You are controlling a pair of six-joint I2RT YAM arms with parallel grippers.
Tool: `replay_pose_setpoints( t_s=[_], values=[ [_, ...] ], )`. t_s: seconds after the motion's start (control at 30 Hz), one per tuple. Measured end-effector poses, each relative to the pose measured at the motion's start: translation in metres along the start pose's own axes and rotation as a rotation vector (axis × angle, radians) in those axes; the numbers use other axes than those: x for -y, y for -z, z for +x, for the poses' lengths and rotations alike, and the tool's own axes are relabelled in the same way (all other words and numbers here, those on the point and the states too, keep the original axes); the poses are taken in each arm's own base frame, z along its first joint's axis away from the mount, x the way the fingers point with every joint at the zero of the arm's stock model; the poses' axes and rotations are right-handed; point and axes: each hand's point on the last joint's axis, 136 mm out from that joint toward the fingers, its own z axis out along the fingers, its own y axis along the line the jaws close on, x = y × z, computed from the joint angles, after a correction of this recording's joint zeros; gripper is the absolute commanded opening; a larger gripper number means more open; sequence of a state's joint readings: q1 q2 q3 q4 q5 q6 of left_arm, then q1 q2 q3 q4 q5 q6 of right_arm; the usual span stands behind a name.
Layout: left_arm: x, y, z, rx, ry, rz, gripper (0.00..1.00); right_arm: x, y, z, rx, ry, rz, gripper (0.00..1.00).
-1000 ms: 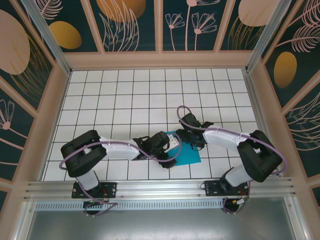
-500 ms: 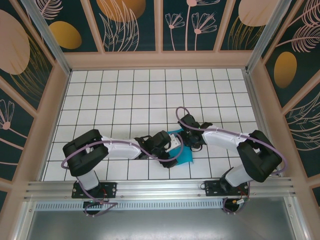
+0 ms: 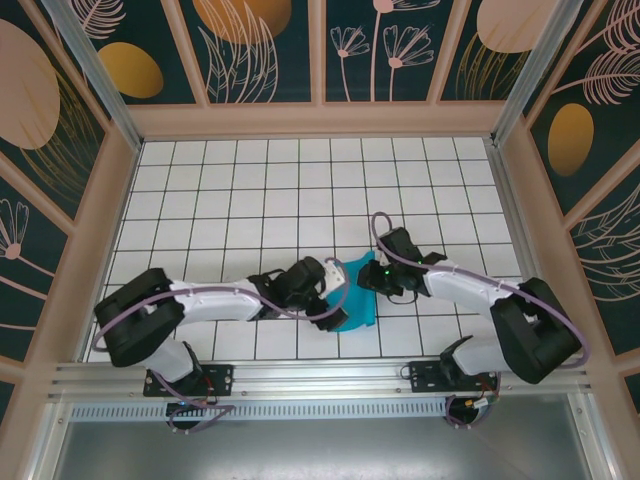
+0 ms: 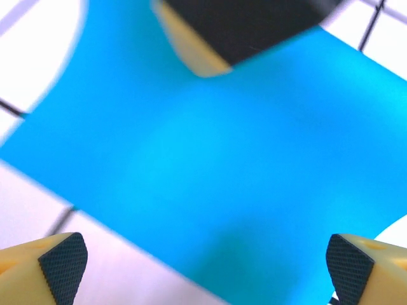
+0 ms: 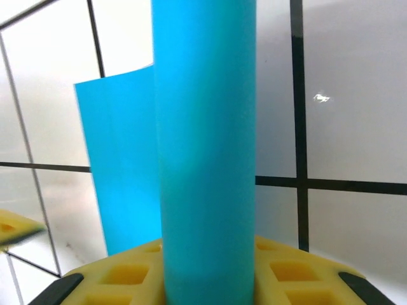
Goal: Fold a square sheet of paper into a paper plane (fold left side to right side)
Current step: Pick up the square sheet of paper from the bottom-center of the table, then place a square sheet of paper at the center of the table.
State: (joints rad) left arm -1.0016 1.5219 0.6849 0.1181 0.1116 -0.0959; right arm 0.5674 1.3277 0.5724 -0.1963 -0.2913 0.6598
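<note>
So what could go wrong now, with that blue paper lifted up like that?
The right hand pinches an edge of the square sheet of paper, which bows over in a loose curl; it might slip out or take a crooked crease. The left hand hangs open over the sheet, so nothing clearly pins it; it might slide on the tiled table and the edges miss.

We count one blue sheet (image 3: 356,308). We count two arms, the left arm (image 3: 215,300) and the right arm (image 3: 470,290). Each arm has one gripper, so two together: the left gripper (image 3: 331,301) and the right gripper (image 3: 367,280). There is one table (image 3: 250,200).
</note>
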Motion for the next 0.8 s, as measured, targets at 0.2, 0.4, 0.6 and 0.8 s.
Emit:
replay_pose_setpoints(
  t_s=[0.2, 0.4, 0.6, 0.8],
  values=[
    [-0.05, 0.05, -0.044, 0.209, 0.162, -0.077, 0.98, -0.001, 0.02, -0.016, 0.065, -0.014, -0.166, 0.29],
    [-0.09, 0.094, -0.073, 0.38, 0.375, -0.083, 0.99, -0.026, 0.063, -0.051, 0.209, 0.062, -0.379, 0.28],
    [-0.103, 0.116, -0.087, 0.465, 0.556, 0.004, 0.98, -0.063, 0.115, -0.08, 0.337, 0.193, -0.573, 0.27],
    [-0.092, 0.139, -0.116, 0.545, 0.623, 0.16, 0.99, -0.124, 0.184, -0.106, 0.447, 0.37, -0.757, 0.26]
  ],
)
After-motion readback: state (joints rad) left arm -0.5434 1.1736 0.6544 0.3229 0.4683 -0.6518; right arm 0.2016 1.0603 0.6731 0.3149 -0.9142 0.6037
